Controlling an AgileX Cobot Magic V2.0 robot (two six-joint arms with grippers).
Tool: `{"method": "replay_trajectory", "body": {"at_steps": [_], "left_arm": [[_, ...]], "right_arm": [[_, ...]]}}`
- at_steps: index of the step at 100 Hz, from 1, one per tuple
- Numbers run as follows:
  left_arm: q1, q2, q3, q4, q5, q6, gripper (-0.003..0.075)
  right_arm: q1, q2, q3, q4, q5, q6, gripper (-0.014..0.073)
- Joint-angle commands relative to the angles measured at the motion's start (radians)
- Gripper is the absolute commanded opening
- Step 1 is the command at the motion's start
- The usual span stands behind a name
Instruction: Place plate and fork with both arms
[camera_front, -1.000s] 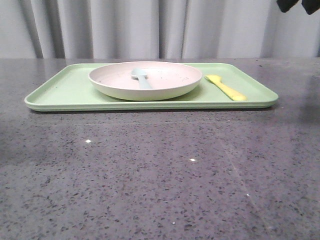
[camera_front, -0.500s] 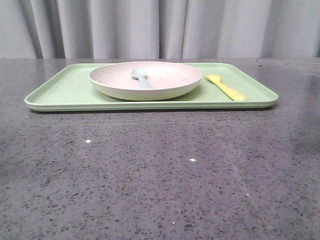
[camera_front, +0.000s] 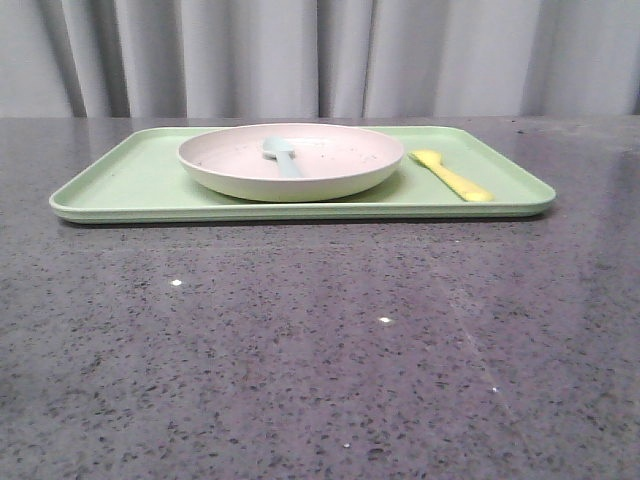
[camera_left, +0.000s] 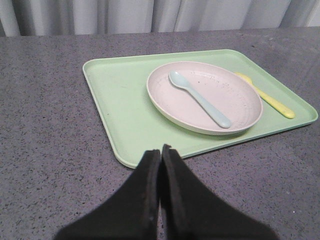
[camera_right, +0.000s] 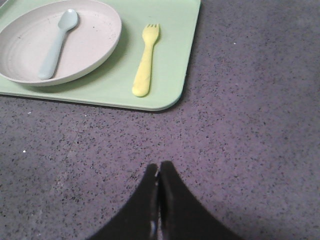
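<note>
Both arms hover above the desk (camera_front: 320, 350); left pincer (camera_left: 161, 155) and right pincer (camera_right: 159, 170) are pressed together, empty, touching nothing.

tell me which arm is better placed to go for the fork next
Right. The fork lies on the tray to the right of the plate, nearest the right gripper. The left gripper faces the tray's left side. Both grippers are shut and empty.
</note>
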Motion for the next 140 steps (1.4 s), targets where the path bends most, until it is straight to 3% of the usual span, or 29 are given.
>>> {"method": "replay_trajectory", "body": {"at_steps": [1,22,129,140], "left_arm": [[-0.007,-0.02,-0.007,-0.01,-0.077,-0.012,-0.002],[-0.007,-0.057,0.021,-0.01,-0.077,-0.012,-0.002],[-0.007,-0.057,0.021,-0.01,-0.077,-0.012,-0.002],[-0.007,-0.057,0.057,-0.01,-0.157,-0.012,-0.002]], "right_arm": [[-0.004,-0.05,0.005,-0.019,-0.083,0.001,-0.0067],[-0.004,-0.124,0.038,-0.019,-0.082,0.001,-0.0067],[-0.004,-0.125,0.038,-0.019,-0.078,0.001,-0.0067],[-0.004,-0.125,0.038,-0.019,-0.078,0.001,-0.0067]]}}
